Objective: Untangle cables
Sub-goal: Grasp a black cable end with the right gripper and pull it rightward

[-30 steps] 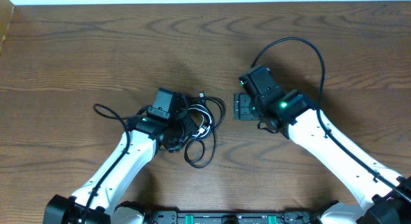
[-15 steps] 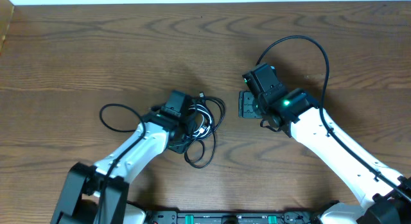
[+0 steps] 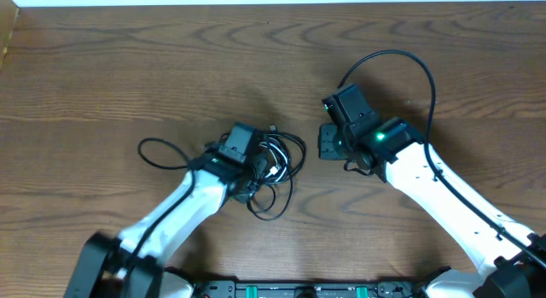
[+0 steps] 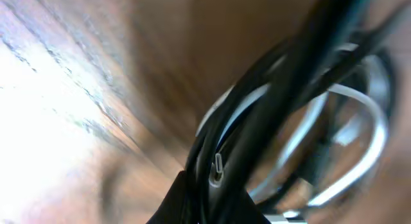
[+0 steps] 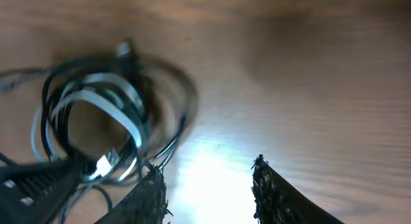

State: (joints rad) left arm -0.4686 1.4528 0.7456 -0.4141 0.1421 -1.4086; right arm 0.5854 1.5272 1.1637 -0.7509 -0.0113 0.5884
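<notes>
Three cords, two black and one white, make up the cables (image 3: 275, 160). They form one loose knot of small loops lying flat on the counter (image 3: 102, 76). The knot is directly under and ahead of the left hand (image 3: 256, 168), and a short way in front of the right hand (image 3: 328, 143), apart from it.

Left hand: fingers pressed together. Its wrist view is blurred, but black strands (image 4: 289, 86) run straight down into the fingertips. I read it as pinching a black cord at the near edge of the knot; which of the two I cannot tell. A small plug end (image 4: 218, 170) sits just beyond the pinch. The white cord (image 4: 376, 124) curves round behind, farther from the fingers. Judgement: the pinch is at the edge of the pile, not its middle, so one strand can be drawn out, leaving the rest on the counter.

Right hand: fingers spread, only bare wood between them, touching nothing. The knot lies ahead of it and off to one side. Judgement: it is held well above the counter but close, facing the pile, ready to take a second strand or pin the loops as a counter-hold.

Progress: early. Loops overlap, white threads through black, and no cord lies free.

Risk: pulling one strand with nothing holding the others would likely drag the whole knot along or tighten it.
</notes>
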